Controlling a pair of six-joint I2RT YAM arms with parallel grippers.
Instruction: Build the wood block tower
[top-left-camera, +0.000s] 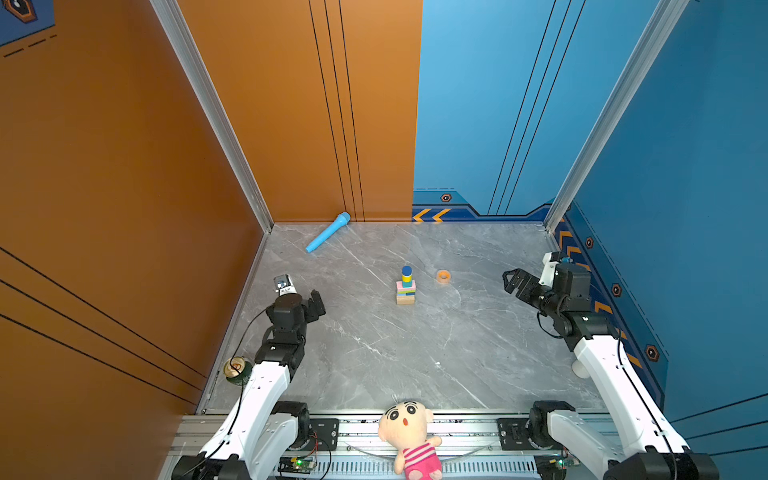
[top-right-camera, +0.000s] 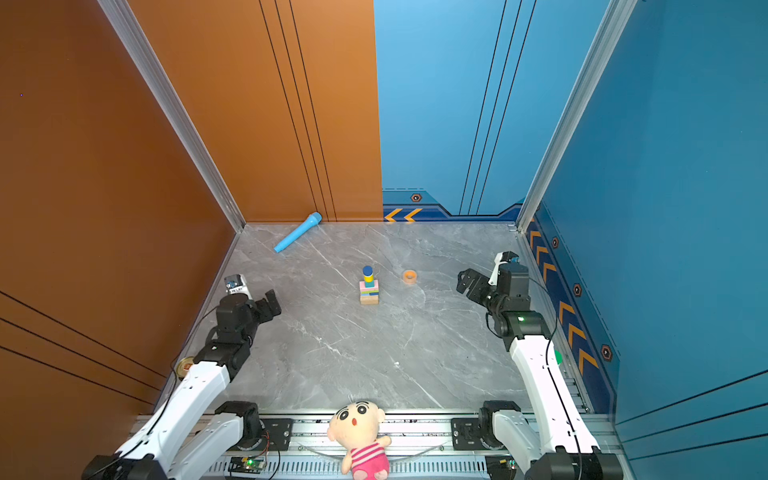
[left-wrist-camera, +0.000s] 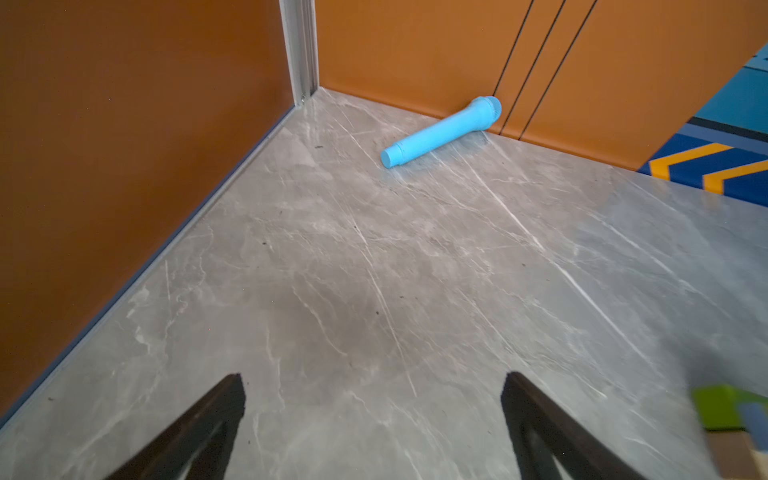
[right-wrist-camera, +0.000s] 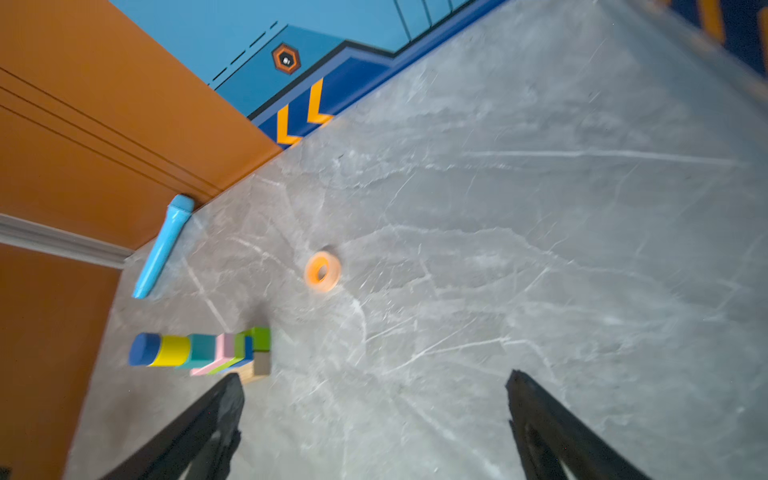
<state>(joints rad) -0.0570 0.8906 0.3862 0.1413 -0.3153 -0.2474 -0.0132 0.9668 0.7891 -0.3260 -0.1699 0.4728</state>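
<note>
Jaws on the left arm (top-left-camera: 270, 386) stand wide apart with nothing between them; the left wrist view shows only bare grey bench (top-left-camera: 374, 353) in the gap. Jaws on the right arm (top-left-camera: 602, 361) are spread just as wide and also hold nothing. In both top views the left jaws hang near the bench's left edge and the right jaws near its right edge, each well apart from the tower (top-left-camera: 406, 286).

That tower stands upright and alone between the two arms, a little nearer the far edge than the near one. From the foot up it shows a tan brick, thin green and blue layers, a pink brick, a teal cube, a yellow cylinder and a dark blue cylinder on top. It appears whole in the right wrist view (right-wrist-camera: 199, 351), and only as a blurred green corner in the left wrist view (left-wrist-camera: 727, 409).

An orange ring (top-left-camera: 443, 276) lies near the tower on its right, not touching it. A light blue toy microphone (top-left-camera: 328, 232) lies against the far edge, toward the far left corner. A doll (top-left-camera: 409, 432) sits at the middle of the near edge, and a can (top-left-camera: 237, 371) stands at the left edge, partly hidden by the left arm.
</note>
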